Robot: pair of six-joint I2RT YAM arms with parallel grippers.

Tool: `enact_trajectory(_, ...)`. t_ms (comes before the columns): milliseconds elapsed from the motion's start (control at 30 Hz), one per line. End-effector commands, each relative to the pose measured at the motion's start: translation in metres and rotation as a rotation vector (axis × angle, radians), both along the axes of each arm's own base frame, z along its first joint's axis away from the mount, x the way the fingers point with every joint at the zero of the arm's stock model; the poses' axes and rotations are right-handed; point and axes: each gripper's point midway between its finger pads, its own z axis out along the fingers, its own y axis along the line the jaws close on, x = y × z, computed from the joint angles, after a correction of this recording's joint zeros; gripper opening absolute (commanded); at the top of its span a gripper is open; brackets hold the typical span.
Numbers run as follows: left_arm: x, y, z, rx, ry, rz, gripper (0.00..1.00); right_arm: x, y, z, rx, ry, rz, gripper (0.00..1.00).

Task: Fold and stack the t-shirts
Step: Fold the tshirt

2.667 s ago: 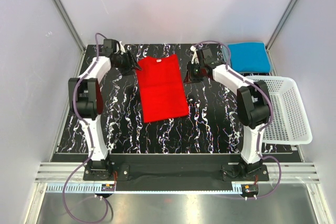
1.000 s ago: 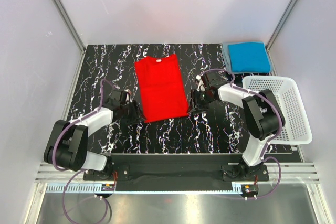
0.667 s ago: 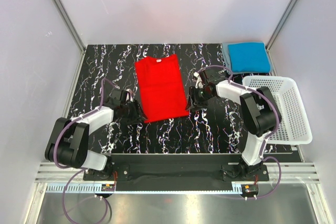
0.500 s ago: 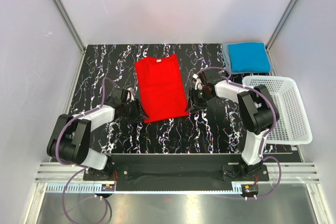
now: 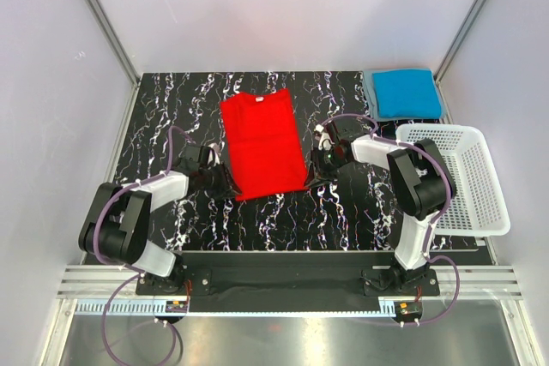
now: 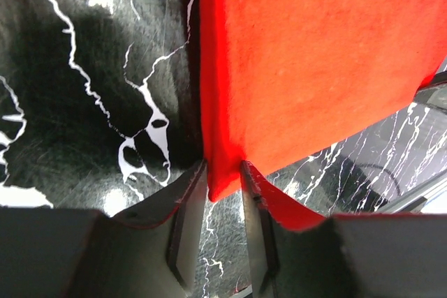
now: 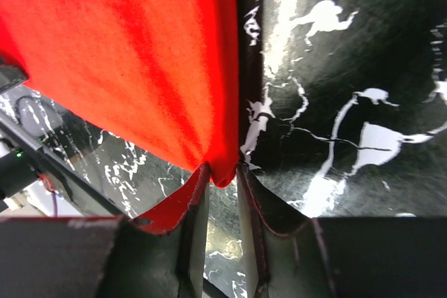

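Overhead view. The red t-shirt (image 5: 262,141), a soft matte cloth already folded to a long rectangle, lies flat at the centre of the counter (image 5: 163,109), a glossy black slab veined with white. Its collar edge points to 12 o'clock and its hem to 6 o'clock.

My left gripper (image 5: 223,184) sits at the shirt's 7 o'clock corner and my right gripper (image 5: 314,172) at its 5 o'clock corner.

Left wrist view: the dark, wedge-shaped fingers (image 6: 187,207) are drawn together on the pointed tip of the hem corner, and the cloth fans out smooth above them.

Right wrist view: the fingers (image 7: 194,207) likewise pinch the opposite corner, and shallow creases radiate from the nip.

At 2 o'clock on the counter rests the blue t-shirt (image 5: 406,92), folded to a plump rounded square. The edge of the grey-blue t-shirt (image 5: 369,85) shows beneath it.

A white plastic mesh basket (image 5: 493,186), rectangular with sloping walls, stands at 3 o'clock, just beside the right arm.
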Motion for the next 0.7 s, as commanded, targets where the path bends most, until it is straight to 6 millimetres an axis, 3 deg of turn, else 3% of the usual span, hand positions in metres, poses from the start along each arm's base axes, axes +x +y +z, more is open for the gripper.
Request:
enact_trajectory(0,-0.029,0.022,-0.039,0.118,0.110,0.007,0.32,-0.009,-0.008,-0.014,-0.029,0.015,-0.009,0.30)
enact_trajectory(233,-0.034,0.020,-0.042,0.103,0.122,0.007,0.31,-0.011,-0.005,-0.016,0.003,0.016,-0.018,0.23)
enact_trajectory(267,-0.033,0.021,-0.042,0.108,0.118,0.002,0.35,-0.011,-0.005,-0.016,-0.001,0.013,-0.017,0.19)
enact_trajectory(300,-0.033,0.022,-0.042,0.120,0.117,0.003,0.38,-0.012,-0.006,-0.017,-0.007,0.014,-0.020,0.07)
enact_trajectory(367,-0.035,0.026,-0.040,0.140,0.118,0.004,0.43,-0.012,-0.008,-0.016,-0.015,0.004,-0.025,0.00)
enact_trajectory(667,-0.045,0.029,-0.028,0.164,0.082,0.029,0.42,-0.021,-0.009,-0.012,0.016,0.010,-0.078,0.00)
